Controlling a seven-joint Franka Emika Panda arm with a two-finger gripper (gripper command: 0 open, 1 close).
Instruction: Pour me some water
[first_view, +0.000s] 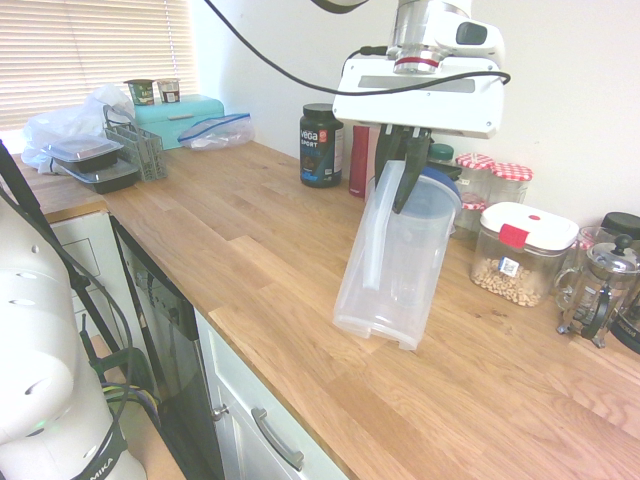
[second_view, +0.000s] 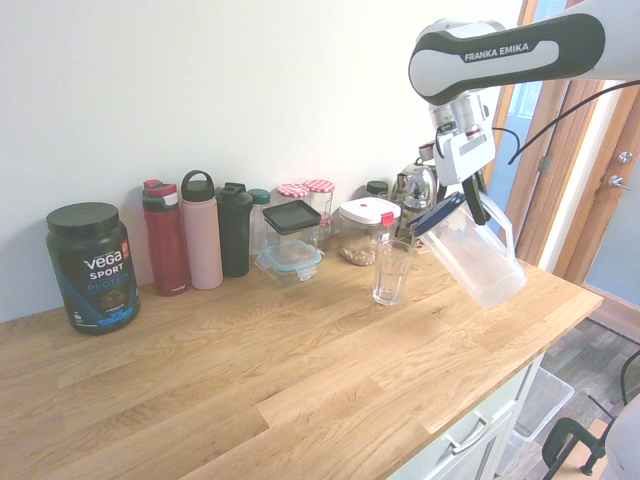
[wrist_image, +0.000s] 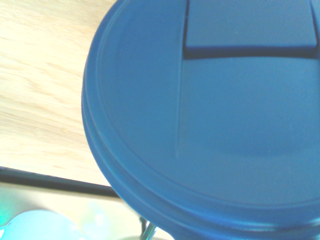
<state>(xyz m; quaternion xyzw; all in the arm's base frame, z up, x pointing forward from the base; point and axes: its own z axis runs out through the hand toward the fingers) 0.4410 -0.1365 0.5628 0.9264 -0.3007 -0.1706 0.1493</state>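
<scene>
A clear plastic pitcher (second_view: 478, 255) with a blue lid (second_view: 438, 214) is hanging tilted above the wooden tabletop (second_view: 300, 370), its lid end higher and leaning toward the drinking glass. The end effector (first_view: 402, 165) is closing narrowly on the pitcher's handle (first_view: 382, 225), holding the pitcher up. In the wrist view, the lid is filling most of the frame, with a raised rectangular flap showing on it.

The drinking glass (second_view: 391, 273) is standing upright on the tabletop, near the pitcher's lidded end. Just beyond the glass from the pitcher, a clear food container with a black lid (second_view: 292, 218) is standing. Behind the glass, a white-lidded container (second_view: 367, 230) is holding chickpea-like pieces, and jars with red-checked lids (second_view: 319, 187) are standing beside it. A French press (first_view: 603, 285) is standing on the pitcher's other side from the protein tub.

Farther from the pitcher, a black bottle (second_view: 235, 230), a pink bottle (second_view: 201, 232) and a red bottle (second_view: 165, 240) are standing in a row, with the Vega Sport protein tub (second_view: 93, 270) beyond them. Well apart from the pitcher, a turquoise box (first_view: 180, 118) is bearing two small cups (first_view: 154, 92), beside a grey wire rack (first_view: 140, 148) and black-based food containers (first_view: 98, 165).
</scene>
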